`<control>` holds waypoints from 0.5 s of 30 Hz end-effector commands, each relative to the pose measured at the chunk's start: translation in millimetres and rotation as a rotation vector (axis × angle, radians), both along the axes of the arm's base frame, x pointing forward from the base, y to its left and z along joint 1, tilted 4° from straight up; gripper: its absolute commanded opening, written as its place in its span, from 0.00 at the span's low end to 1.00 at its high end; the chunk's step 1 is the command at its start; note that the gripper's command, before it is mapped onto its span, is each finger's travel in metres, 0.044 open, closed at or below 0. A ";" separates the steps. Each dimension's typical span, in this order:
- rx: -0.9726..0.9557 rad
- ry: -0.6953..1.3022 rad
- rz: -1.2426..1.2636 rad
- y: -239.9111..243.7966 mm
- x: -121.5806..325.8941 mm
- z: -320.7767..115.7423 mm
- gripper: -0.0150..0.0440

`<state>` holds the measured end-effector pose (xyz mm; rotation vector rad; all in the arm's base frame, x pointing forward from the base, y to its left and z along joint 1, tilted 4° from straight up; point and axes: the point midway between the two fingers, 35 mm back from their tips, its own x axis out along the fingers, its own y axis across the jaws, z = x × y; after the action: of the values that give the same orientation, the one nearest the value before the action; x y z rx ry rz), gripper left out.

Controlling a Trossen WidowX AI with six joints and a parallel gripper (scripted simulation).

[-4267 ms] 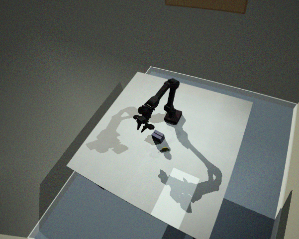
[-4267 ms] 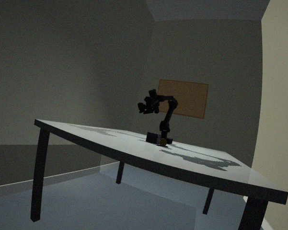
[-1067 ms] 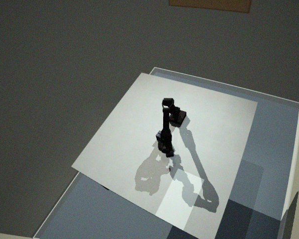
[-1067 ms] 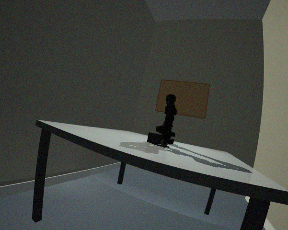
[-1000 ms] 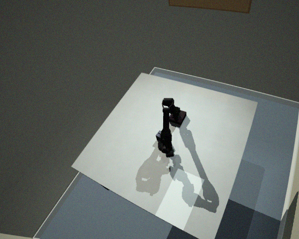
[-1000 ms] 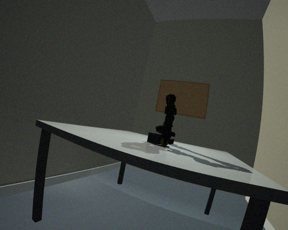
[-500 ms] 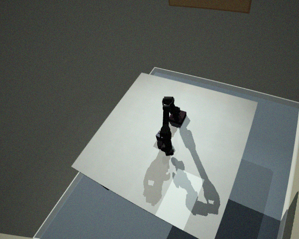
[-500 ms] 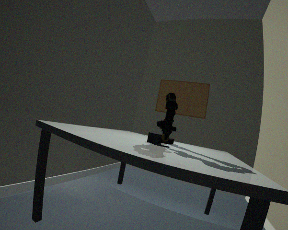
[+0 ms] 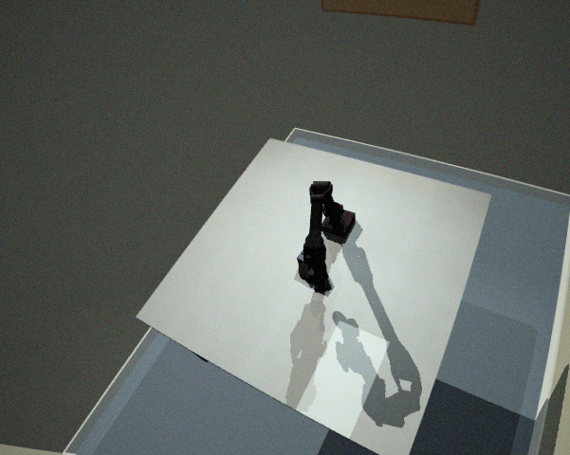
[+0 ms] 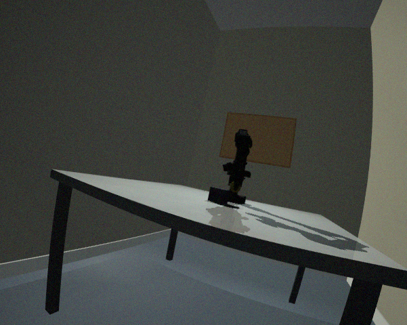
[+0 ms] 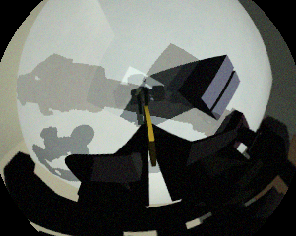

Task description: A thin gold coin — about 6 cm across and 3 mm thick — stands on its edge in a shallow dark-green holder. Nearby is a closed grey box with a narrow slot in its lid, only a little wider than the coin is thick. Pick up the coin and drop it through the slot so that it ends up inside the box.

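Top view is showing the dark arm [image 9: 317, 229] folding down over the white table [image 9: 216, 274]; its gripper [image 9: 321, 283] is hanging low near the table's middle, throwing long shadows toward the near edge; coin, holder and box are too small and too masked by the arm to be picked out here.

Exterior view is showing the arm standing upright before an orange panel [image 10: 266, 138] on the wall; the gripper [image 10: 236, 187] is hovering just above a dark low block [image 10: 226, 196], which may be the box or the holder, I cannot tell which; a dull yellow glint between the fingers is suggesting the gold coin [image 10: 235, 187], lifted off the table.

Wrist view is giving the plainest reading; the gripper [image 11: 149, 157] is clenching the gold coin [image 11: 149, 133], which is appearing edge-on as a thin yellow bar running away from the camera between the two dark fingers; beyond and to the right, the grey box [image 11: 209, 83] is sitting on the table, apart from the coin; its slot is showing as a dark line across the pale lid.

Judging by the task, the coin is handling as a stiff, light, smooth disc; pinching its flat faces, as is happening here, is the sensible hold, leaving the lower edge free for the slot; being slick and thin, it is likely to pivot or slip if knocked against the lid, so alignment with the narrow slot is demanding care.
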<state>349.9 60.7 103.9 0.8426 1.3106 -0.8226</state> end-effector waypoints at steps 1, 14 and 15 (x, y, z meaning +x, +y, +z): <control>-0.001 -0.003 -0.003 0.1 -1.2 9.7 0.25; 0.014 -0.009 -0.180 2.3 -4.0 20.9 0.25; 0.017 -0.010 -0.212 2.7 -4.1 20.9 0.25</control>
<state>346.1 62.8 124.4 0.9559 1.2614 -0.9208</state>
